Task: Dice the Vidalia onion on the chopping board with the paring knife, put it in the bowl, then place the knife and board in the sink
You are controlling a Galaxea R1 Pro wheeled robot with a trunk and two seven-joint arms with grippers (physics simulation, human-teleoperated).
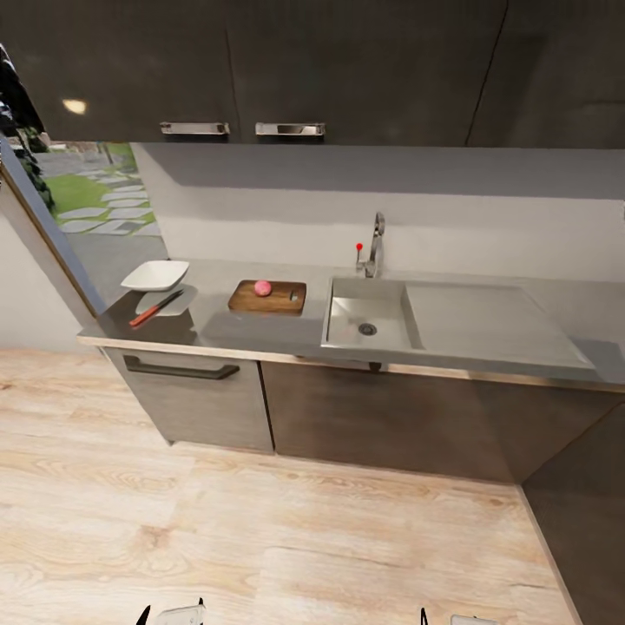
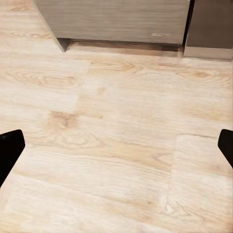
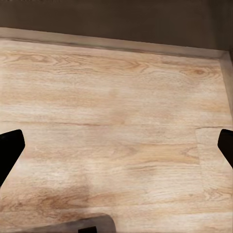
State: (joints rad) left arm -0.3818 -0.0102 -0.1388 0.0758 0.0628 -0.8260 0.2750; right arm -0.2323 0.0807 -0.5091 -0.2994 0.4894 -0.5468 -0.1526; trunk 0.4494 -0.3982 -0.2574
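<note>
The pinkish-red Vidalia onion rests on the dark brown chopping board, which lies on the grey countertop left of the sink. A small handle slot is at the board's right end. The white square bowl stands further left. The sink basin holds nothing. My left gripper and right gripper hang low over the wood floor, far from the counter. Both are open, with nothing between the fingers. Their tops peek in at the head view's lower edge.
The red-handled paring knife lies in front of the bowl. A chrome tap with a red knob stands behind the sink, with a drainboard at its right. Brown lower cabinets front the counter, and pale floor separates me from them.
</note>
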